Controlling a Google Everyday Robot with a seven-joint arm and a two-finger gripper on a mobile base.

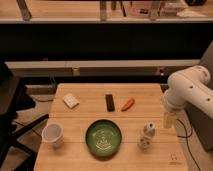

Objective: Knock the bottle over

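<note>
The bottle (146, 136) stands upright near the front right of the table (90, 95), with a green plate (103, 137) just left of it, an orange piece (128, 104) and a black bar (110, 102) behind it, and the gripper (169, 120) close on its right, grip state unreadable.

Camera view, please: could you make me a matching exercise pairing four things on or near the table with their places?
Things:
1 bottle
2 white cup
3 green bowl
4 gripper

Places:
A front left of the table
B front middle
C upright, front right
D at the right edge, beside the bottle, not touching it

Pairs: 1-C, 2-A, 3-B, 4-D
</note>
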